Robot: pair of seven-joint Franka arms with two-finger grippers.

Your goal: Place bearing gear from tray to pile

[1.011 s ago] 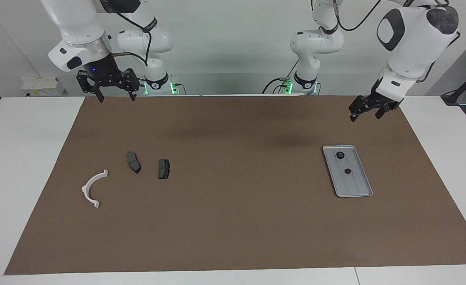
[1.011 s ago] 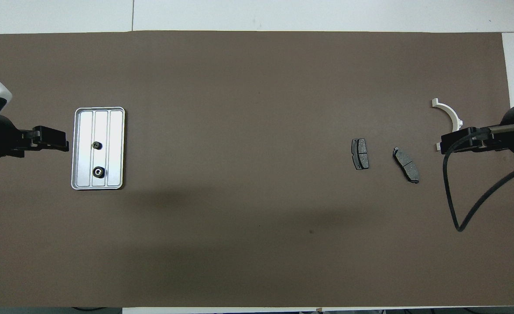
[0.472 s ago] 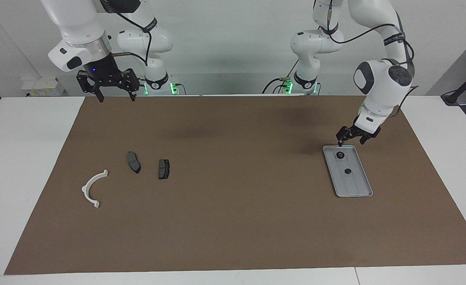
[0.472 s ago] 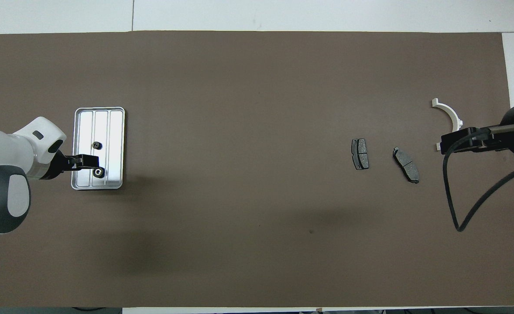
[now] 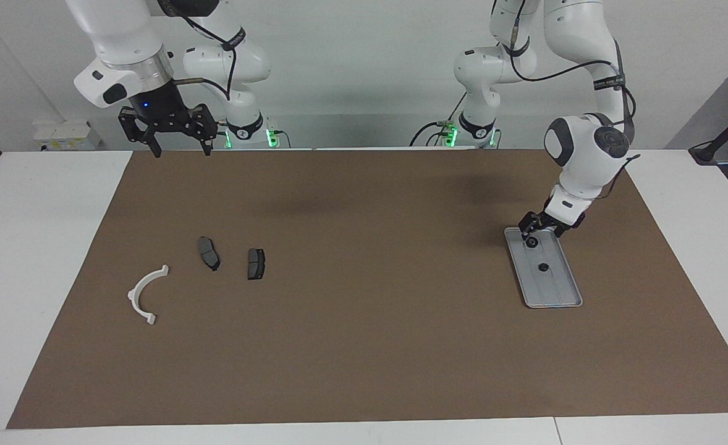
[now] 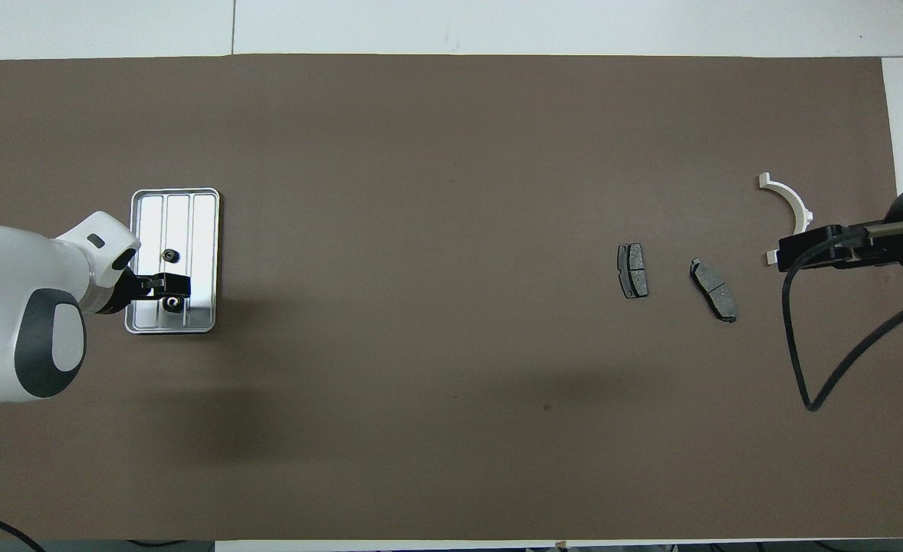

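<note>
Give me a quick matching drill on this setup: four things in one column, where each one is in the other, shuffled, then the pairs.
Things:
1. left gripper
2. right gripper
3. white bracket
4. smaller gear

Places:
A. on the brown mat, at the right arm's end of the table, beside the two brake pads
B. raised over the right arm's end of the mat, waiting
C. down at the larger gear, in the tray's end nearest the robots
D. mid-tray, farther from the robots than the larger gear

Pairs: 1-C, 2-B, 3-A, 4-D
</note>
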